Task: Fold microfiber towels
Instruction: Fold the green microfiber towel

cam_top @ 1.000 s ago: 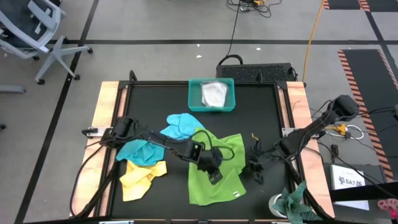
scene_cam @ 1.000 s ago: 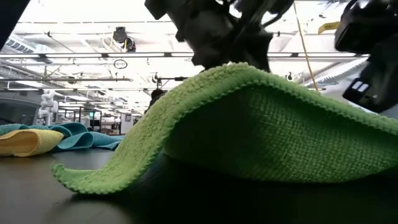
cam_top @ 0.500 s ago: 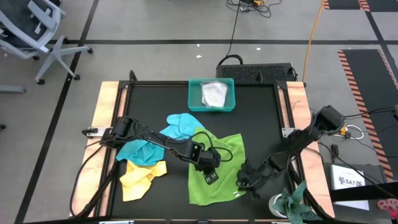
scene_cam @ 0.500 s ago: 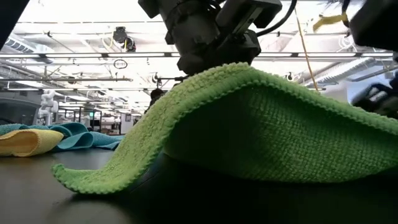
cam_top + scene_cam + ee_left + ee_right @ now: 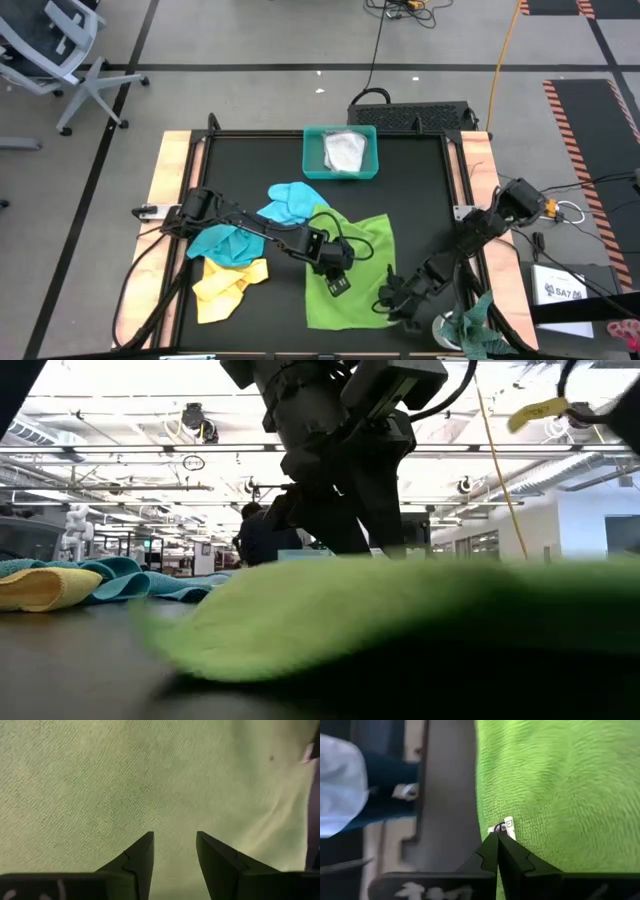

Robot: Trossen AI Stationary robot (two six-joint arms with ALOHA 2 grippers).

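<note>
A lime green microfiber towel (image 5: 350, 262) lies spread on the black table, right of its middle; in the low view the towel (image 5: 400, 610) is a low, blurred mound. My left gripper (image 5: 338, 286) stands open over the towel's middle, pointing steeply down at the cloth (image 5: 160, 785). My right gripper (image 5: 390, 303) is shut at the towel's near right corner, its tips (image 5: 497, 834) by a small white label (image 5: 506, 826) at the edge. Light blue (image 5: 290, 203), turquoise (image 5: 222, 243) and yellow (image 5: 226, 285) towels lie bunched to the left. My left gripper's open fingertips (image 5: 146, 842) stand close over the towel's middle, slanting down from the table's left; I cannot tell whether they touch it. My right gripper's shut tips meet the towel's edge beside the label (image 5: 509, 824), slanting down from the right; whether they press it I cannot tell.
A teal tray (image 5: 312, 160) with a pale grey cloth (image 5: 345, 152) stands at the far middle. A green-leaved plant in a white pot stands by the near right corner. Wooden side rails (image 5: 172, 190) border the table on the left and right.
My right gripper has gone down and toward the table's near edge, to the green towel's near right corner, staying shut. In the low view the towel's raised hump has sunk into a lower, flatter mound.
</note>
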